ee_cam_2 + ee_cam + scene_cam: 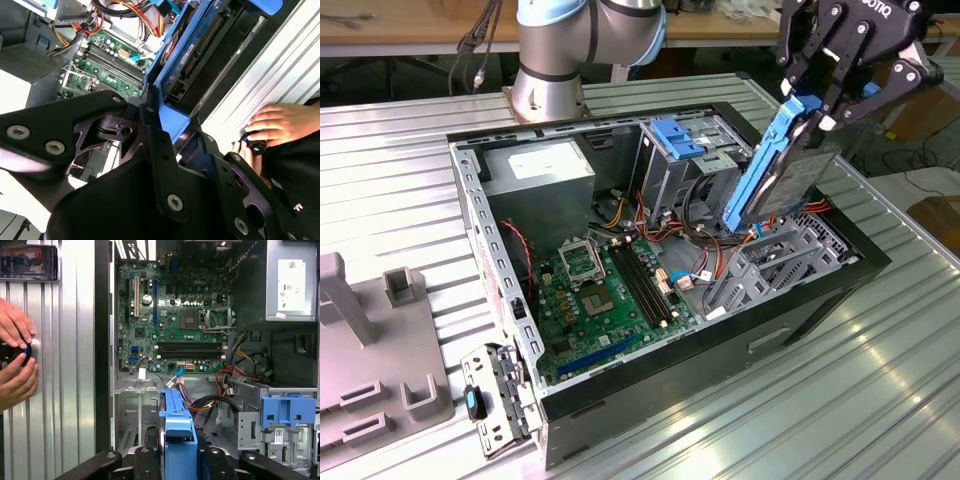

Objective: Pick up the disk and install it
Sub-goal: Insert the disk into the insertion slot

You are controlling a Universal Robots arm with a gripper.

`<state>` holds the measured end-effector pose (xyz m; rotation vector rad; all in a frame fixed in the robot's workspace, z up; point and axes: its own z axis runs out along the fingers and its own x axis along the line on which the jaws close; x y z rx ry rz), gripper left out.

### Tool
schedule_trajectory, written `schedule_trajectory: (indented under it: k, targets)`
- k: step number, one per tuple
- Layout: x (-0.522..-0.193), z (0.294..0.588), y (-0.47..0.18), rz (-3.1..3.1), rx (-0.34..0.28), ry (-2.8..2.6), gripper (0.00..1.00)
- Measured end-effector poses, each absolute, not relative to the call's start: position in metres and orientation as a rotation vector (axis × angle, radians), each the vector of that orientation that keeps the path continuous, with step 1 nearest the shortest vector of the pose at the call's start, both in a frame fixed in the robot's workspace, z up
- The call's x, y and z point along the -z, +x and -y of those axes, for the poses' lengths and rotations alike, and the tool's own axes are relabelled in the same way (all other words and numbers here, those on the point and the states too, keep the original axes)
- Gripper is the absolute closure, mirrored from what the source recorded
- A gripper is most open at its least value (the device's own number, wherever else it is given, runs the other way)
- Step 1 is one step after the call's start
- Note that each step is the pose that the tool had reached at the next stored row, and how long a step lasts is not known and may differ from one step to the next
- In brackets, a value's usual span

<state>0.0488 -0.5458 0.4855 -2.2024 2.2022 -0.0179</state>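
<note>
The jaws are closed narrowly on the upper end of the disk (775, 175), pinched across its blue carrier by the gripper (817, 108). The disk is held in the air over the front end of the open computer case (500, 300), about upright, with its lower end toward the metal drive bays (775, 255). Whether that end touches the metal cannot be told. In the first wrist view the carrier's blue edge (179, 440) is seen running straight out from between the fingers toward the case interior.

The step in hand is judged to be the seating of the disk in its bay. It is done well if the carrier's side rails are lined up square with the bay's guides before any push is given, since a tilt could jam one rail first. The grip is taken at one end only, so a sideways load at the far end could twist the disk between the pads; force is best applied along the disk's length.

A bundle of red and orange cables (720, 225) lies below the lower end and could be trapped beneath it. The lighter blue bracket (677, 137) stands near, toward the exterior view's left, and is best left untouched. A person's hands (15, 355) rest on the ribbed table (880, 380), well apart from the bay.
</note>
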Motion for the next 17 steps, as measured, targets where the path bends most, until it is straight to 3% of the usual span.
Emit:
schedule_trajectory:
  k: [1, 17]
  targets:
    - [-0.478, 0.557, 0.055, -2.202, 0.017, -2.202, 0.63]
    - [-0.461, 0.563, 0.057, -2.240, 0.021, -2.168, 0.63]
